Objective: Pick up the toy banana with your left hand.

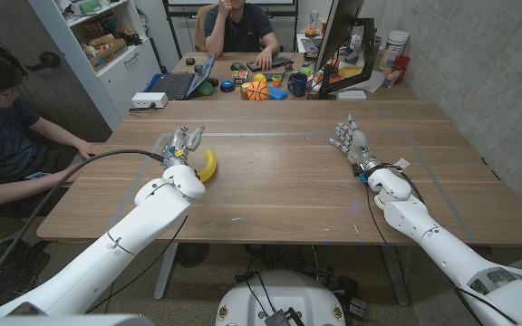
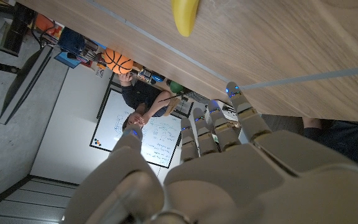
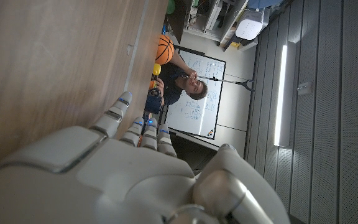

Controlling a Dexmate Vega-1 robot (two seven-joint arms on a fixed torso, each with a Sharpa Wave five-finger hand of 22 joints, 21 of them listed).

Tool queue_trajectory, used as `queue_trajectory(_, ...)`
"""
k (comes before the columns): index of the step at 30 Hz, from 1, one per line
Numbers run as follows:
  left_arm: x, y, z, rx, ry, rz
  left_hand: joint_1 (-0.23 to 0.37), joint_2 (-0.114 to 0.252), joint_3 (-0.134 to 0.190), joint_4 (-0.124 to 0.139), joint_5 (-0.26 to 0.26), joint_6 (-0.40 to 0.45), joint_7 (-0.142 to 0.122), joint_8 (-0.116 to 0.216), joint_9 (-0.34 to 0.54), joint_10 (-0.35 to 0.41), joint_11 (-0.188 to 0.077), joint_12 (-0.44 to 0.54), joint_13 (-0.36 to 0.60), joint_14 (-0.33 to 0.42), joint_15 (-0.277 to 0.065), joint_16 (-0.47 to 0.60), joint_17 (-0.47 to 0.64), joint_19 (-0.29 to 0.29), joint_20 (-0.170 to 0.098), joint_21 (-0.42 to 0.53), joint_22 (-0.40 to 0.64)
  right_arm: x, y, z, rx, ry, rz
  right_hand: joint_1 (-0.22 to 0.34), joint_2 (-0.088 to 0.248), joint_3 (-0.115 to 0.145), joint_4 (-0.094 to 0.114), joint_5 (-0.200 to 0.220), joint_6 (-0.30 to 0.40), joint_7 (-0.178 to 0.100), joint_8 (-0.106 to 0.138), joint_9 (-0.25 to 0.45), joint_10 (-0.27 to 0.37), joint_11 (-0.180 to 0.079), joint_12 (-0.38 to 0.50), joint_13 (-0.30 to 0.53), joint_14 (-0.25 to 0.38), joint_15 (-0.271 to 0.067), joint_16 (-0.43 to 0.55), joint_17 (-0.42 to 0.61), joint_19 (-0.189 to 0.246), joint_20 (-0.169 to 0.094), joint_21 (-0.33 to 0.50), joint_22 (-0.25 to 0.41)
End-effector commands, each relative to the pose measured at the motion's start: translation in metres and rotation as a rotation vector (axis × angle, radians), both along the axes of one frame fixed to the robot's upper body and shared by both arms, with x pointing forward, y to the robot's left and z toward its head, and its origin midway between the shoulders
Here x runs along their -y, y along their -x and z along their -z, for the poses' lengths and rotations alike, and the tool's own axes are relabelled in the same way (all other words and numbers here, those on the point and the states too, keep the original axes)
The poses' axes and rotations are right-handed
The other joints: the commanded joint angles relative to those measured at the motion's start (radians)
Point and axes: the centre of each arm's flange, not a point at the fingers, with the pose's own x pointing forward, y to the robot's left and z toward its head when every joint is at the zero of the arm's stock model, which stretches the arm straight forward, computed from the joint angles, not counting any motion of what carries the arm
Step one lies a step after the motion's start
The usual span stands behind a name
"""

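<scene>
The left robot hand (image 1: 181, 145) is hovering with fingers spread wide, holding nothing, just beside the banana (image 1: 208, 165). The banana is lying on the wooden surface (image 1: 279, 181). Well apart from the banana, the right robot hand (image 1: 352, 143) is standing open-fingered, also holding nothing.

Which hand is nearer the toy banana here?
Left. The left hand is open right beside the toy banana, not gripping it. The right hand waits open far across the table.
</scene>
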Motion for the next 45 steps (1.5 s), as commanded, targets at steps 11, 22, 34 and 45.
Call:
queue_trajectory(11,0.009,-0.01,0.004,-0.096,-0.112,-0.1,0.069,0.003,0.027,-0.05,-0.006,0.075,-0.023,0.033,0.011,0.028,0.003,0.007,0.005,0.02,0.003,-0.001,0.001,0.001,0.004,-0.003,0.002,-0.005,0.009,0.003,0.024,-0.01,-0.014,0.01,0.0,-0.006,0.0,0.005,-0.004,0.003,0.006,0.002,-0.002,0.007,0.005,0.004,0.004,0.01,0.006,0.003,0.002,0.012,0.006,0.002)
queue_trajectory(22,0.0,-0.028,0.027,-0.196,-0.079,-0.11,0.077,0.002,0.029,-0.055,-0.008,0.081,-0.022,0.034,0.014,0.027,0.004,0.006,0.005,0.015,0.0,-0.005,0.001,0.0,0.003,-0.004,0.002,-0.006,0.014,0.009,0.024,-0.018,-0.015,0.011,0.001,-0.007,0.0,0.005,-0.004,0.003,0.006,0.002,-0.002,0.009,0.005,0.004,0.004,0.013,0.006,0.003,0.001,0.014,0.006,0.002)
queue_trajectory(34,0.0,-0.034,0.038,-0.243,-0.113,-0.117,0.101,-0.005,0.035,-0.072,-0.009,0.105,-0.055,0.044,0.018,0.041,0.007,0.006,0.003,0.024,-0.003,-0.004,0.001,0.004,0.0,-0.004,0.002,-0.01,0.018,0.008,0.036,-0.018,-0.022,0.01,0.001,-0.009,0.0,0.005,-0.004,0.003,0.006,0.002,-0.001,0.009,0.006,0.004,0.005,0.015,0.006,0.003,0.002,0.014,0.006,0.002)
queue_trajectory(45,0.011,-0.038,0.038,-0.285,-0.174,-0.099,0.13,-0.024,0.038,-0.089,-0.009,0.117,-0.064,0.051,0.022,0.036,-0.001,0.0,0.0,0.022,-0.008,-0.007,0.0,0.002,0.0,-0.007,0.002,-0.009,0.021,0.012,0.04,-0.027,-0.025,0.01,0.002,-0.01,0.001,0.005,-0.004,0.003,0.006,0.002,-0.001,0.007,0.006,0.005,0.005,0.014,0.006,0.003,0.002,0.014,0.007,0.002)
